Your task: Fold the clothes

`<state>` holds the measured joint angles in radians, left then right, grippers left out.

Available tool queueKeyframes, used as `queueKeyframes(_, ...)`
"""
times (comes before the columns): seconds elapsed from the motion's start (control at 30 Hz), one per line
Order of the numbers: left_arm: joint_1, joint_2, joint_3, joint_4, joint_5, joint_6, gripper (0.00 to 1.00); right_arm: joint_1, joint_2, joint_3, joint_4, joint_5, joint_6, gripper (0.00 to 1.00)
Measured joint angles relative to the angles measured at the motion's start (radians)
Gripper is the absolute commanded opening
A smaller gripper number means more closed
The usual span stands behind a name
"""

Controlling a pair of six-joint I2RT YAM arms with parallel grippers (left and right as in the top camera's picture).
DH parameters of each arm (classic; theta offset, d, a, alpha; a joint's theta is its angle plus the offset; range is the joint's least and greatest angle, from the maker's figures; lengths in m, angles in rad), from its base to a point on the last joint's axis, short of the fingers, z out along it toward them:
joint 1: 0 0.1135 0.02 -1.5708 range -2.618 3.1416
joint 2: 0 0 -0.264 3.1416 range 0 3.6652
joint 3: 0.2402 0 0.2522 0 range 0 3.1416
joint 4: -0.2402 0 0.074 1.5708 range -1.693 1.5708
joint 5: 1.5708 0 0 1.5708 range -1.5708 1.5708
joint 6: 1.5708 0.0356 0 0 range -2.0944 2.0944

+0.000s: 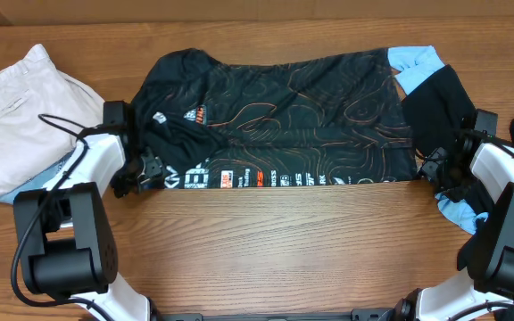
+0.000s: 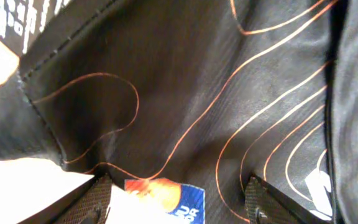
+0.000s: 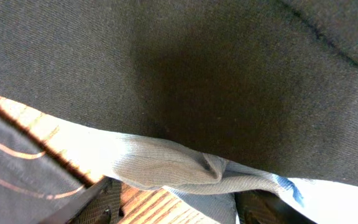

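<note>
The black jersey [image 1: 284, 107] with orange contour lines lies spread flat across the middle of the table [image 1: 284, 254]. Its logo-printed lower edge runs nearly straight, and its far edge sits close to the table's back edge. In front of that lower edge is a wide band of bare wood, reaching to the arm bases. The left gripper [image 1: 145, 171] sits low at the jersey's lower left corner, its arm reaching in from the left of the jersey. In the left wrist view its fingers [image 2: 95, 202] stand well apart, so the jaws are open, with jersey fabric and a coloured logo patch [image 2: 166, 196] between them. The right gripper [image 1: 435, 168] sits at the jersey's lower right corner, also low. Its fingers [image 3: 104, 204] are likewise spread and the jaws open, with a fold of the light-blue garment [image 3: 166, 165] lying between them over the wood. A plain black garment [image 1: 440, 102] lies against the jersey's right end, partly on top of the light-blue one, which shows at the jersey's upper right corner and again below the right arm. Left of the jersey, just beyond the left arm, lies a rumpled white garment [image 1: 20, 107], and a black cable [image 1: 56, 125] from that arm loops over it.
</note>
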<state>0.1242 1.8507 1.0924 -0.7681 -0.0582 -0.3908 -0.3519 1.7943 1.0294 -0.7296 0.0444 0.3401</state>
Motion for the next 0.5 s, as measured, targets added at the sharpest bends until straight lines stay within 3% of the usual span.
queueKeyframes(0.2,0.062,0.000,0.003,-0.111,-0.037,-0.039,0.75,0.000,0.002,0.061,-0.035,-0.006,-0.001,0.63)
queueKeyframes(0.33,0.097,0.000,0.003,-0.119,-0.036,-0.052,0.77,0.000,0.002,0.195,-0.030,-0.079,-0.054,0.61)
queueKeyframes(0.4,0.097,0.000,0.003,-0.116,-0.036,-0.052,0.77,0.000,0.002,0.261,-0.006,-0.130,-0.101,0.39)
queueKeyframes(0.43,0.096,0.000,0.002,-0.113,-0.035,-0.050,0.77,0.002,0.002,0.279,0.009,-0.145,-0.121,0.22)
queueKeyframes(0.5,0.096,-0.002,-0.001,-0.105,-0.032,-0.044,0.77,0.008,0.002,0.301,0.052,-0.180,-0.165,0.20)
